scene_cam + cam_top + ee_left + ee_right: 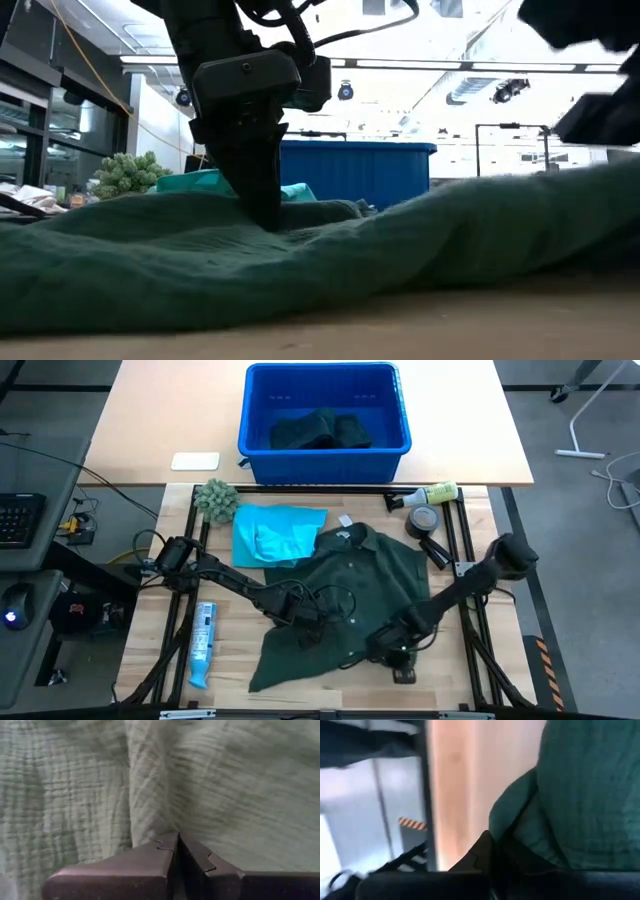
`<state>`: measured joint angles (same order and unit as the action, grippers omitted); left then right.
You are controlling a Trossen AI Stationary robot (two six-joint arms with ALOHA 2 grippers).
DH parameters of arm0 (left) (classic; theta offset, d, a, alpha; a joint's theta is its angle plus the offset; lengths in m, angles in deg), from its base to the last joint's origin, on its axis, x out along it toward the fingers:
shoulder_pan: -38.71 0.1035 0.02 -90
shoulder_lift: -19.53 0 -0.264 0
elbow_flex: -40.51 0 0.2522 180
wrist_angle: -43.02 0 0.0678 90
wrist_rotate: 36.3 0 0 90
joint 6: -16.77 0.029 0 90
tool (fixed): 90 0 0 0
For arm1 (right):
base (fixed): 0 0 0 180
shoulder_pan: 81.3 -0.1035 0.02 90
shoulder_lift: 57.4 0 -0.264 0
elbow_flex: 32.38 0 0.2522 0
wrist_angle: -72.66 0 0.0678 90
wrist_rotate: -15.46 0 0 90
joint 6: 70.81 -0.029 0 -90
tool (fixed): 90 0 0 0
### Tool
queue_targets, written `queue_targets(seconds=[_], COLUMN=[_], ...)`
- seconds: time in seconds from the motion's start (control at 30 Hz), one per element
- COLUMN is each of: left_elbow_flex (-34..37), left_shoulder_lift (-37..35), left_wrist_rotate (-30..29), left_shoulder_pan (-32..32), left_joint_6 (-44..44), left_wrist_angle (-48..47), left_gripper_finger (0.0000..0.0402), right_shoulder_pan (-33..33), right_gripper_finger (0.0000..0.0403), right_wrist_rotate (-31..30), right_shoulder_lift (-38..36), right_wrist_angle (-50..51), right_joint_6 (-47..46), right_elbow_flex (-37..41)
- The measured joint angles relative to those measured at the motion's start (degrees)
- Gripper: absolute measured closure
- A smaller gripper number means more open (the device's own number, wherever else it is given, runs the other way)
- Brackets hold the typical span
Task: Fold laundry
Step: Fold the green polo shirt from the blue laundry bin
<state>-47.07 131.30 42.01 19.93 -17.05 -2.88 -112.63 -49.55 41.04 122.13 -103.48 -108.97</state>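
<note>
Left gripper: fingers pressed together, tips down in a raised ridge of the dark green shirt; a thin pinch of cloth is likely but not visible between the tips. Right gripper: fingers also pressed together, at the shirt's near hem, with a fold of green cloth at the fingertips in the right wrist view; I judge it pinches that hem.

Shirt lies spread and rumpled under both grippers, collar with white tag on the far side. Turquoise shirt lies just beyond the left gripper, touching the green one.

Risks: either pinch looks shallow, so a lift could let the thin crinkled cloth slip out. Dragging the green shirt could pull the turquoise one along, since they touch.

Surface: pale wood table with a black frame. Beyond the shirts, a blue bin holding more dark cloth. Green succulent-like plant beside the turquoise shirt. Room: bright ceiling lights, glass partitions.
</note>
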Motion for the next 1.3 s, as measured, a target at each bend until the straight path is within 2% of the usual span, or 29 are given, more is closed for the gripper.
queue_targets(seconds=[0.27, 0.43, 0.47, 0.63, 0.8, 0.87, 1.0, 1.07, 1.17, 1.3], left_elbow_flex=[0.0, 0.0, 0.0, 0.0, 0.0, 0.0, 0.0, 0.0, 0.0, 0.0], left_shoulder_lift=[0.0, 0.0, 0.0, 0.0, 0.0, 0.0, 0.0, 0.0, 0.0, 0.0], left_wrist_rotate=[0.0, 0.0, 0.0, 0.0, 0.1, 0.2, 0.2, 0.2, 0.2, 0.4], left_shoulder_pan=[0.0, 0.0, 0.0, 0.0, 0.0, 0.0, 0.0, 0.0, 0.0, 0.0], left_joint_6=[0.0, 0.0, 0.0, 1.2, 2.4, 2.6, 2.6, 2.6, 2.6, 2.6], left_wrist_angle=[0.0, -0.2, -0.2, -0.3, -1.3, -1.3, -1.3, -1.3, -1.3, -1.4], left_gripper_finger=[0.0402, 0.0402, 0.0402, 0.0402, 0.0402, 0.0402, 0.0402, 0.0402, 0.0402, 0.0402], right_shoulder_pan=[-1.0, -1.3, -1.4, -2.9, -4.3, -5.0, -6.3, -6.7, -6.7, -6.8], right_gripper_finger=[0.0402, 0.0402, 0.0402, 0.0402, 0.0402, 0.0402, 0.0398, 0.0387, 0.0357, 0.0307], right_wrist_rotate=[12.8, 27.1, 28.5, 28.1, 32.8, 30.3, 17.2, 12.8, 10.5, 10.4], right_shoulder_lift=[-5.7, -5.4, -5.4, -5.4, -5.6, -5.7, -5.4, -5.4, -5.4, -5.4], right_wrist_angle=[0.0, -0.4, -0.4, -0.3, 0.0, 1.8, 3.9, 3.3, 2.9, 3.0], right_joint_6=[2.4, 2.7, 2.1, -0.2, 1.9, 1.2, -3.5, -5.6, -6.2, -8.9], right_elbow_flex=[0.0, 0.0, 0.0, 0.0, 0.0, -0.1, -0.1, -0.1, -0.1, -0.1])
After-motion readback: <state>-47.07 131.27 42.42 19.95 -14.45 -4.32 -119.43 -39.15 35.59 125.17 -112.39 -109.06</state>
